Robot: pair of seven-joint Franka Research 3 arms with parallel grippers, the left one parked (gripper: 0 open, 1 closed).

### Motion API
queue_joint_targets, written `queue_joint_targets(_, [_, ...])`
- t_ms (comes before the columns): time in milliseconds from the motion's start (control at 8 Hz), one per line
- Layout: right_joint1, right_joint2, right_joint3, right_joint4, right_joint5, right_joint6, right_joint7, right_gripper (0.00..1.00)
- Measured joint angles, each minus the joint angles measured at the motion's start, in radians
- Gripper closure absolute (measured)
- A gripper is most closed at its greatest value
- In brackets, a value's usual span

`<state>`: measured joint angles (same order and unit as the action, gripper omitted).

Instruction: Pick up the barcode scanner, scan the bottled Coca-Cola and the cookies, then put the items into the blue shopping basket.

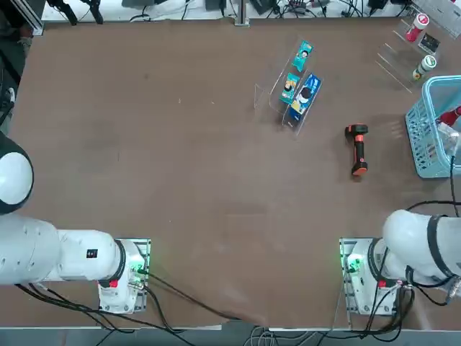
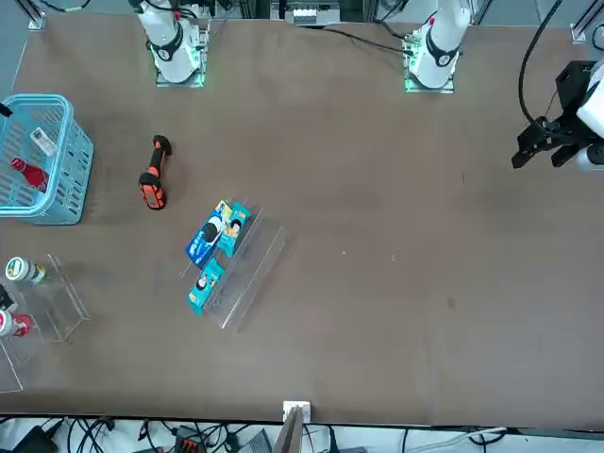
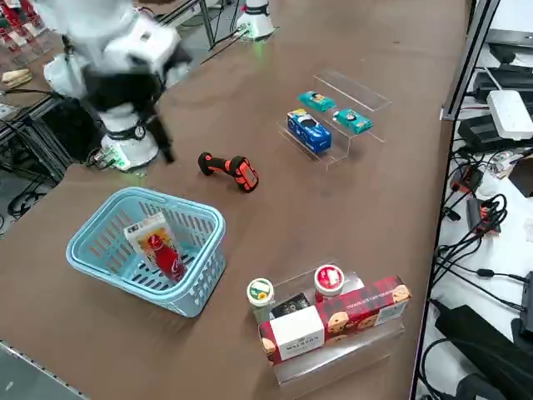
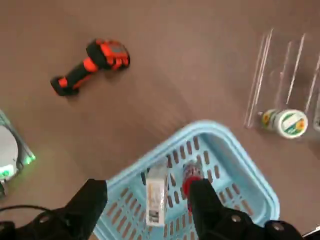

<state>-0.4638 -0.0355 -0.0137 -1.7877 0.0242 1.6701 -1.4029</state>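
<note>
Scanner lay alone on the brown tabletop (image 1: 180, 180), basket at the right edge.

The barcode scanner (image 1: 358, 150) lay flat, its head toward the far side, well apart from the blue shopping basket (image 1: 425, 137), which was cut off by the frame; something red (image 1: 451, 115) showed inside it. A clear stand (image 1: 277, 90) farther back held two teal packets (image 1: 297, 68) and a blue packet (image 1: 305, 96). The right gripper was out of sight.

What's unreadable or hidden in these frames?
- Right gripper: open in the wrist view; in the side view motion-blurred.
- Blue shopping basket: top view's right edge cuts it off, hiding most of its contents.
- Bottled Coca-Cola and the white box beside it: labels too small; basket walls cover them partly.
- Barcode scanner: scan window not visible.
</note>
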Motion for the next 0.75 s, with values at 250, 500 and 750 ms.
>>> queue_joint_targets(250, [0.13,0.001,0.005,0.094,0.001,-0.12,0.235,0.0])
queue_joint_targets(500, [0.26,-0.001,0.026,0.145,0.0,-0.18,0.52,0.0])
queue_joint_targets(750, [0.396,-0.015,0.037,0.161,-0.003,-0.215,0.87,0.0])
